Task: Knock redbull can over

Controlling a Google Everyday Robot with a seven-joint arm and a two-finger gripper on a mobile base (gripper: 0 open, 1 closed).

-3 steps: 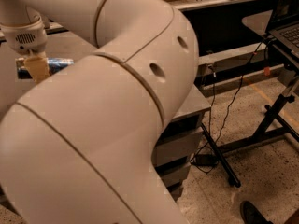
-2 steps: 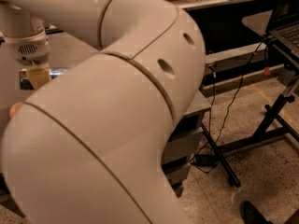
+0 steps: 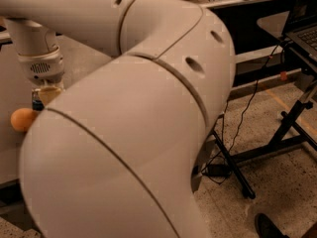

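My big white arm (image 3: 148,113) fills most of the camera view. Its wrist reaches down at the far left over a grey table (image 3: 12,78). The gripper (image 3: 48,94) hangs below the wrist, with only its pale yellowish tip showing above the arm's elbow. A narrow strip of the redbull can (image 3: 35,102), dark blue, shows right against the gripper's left side. The rest of the can is hidden behind the gripper and the arm, so I cannot tell whether it stands or lies.
An orange fruit (image 3: 22,119) lies on the table just left of and below the can. On the right stand a black stand's legs (image 3: 292,128), cables on the speckled floor (image 3: 237,133) and a laptop (image 3: 304,19).
The wrist and gripper have come lower over the table, and the elbow has swung further across the view. The orange fruit has come into sight. Less of the blue can shows.
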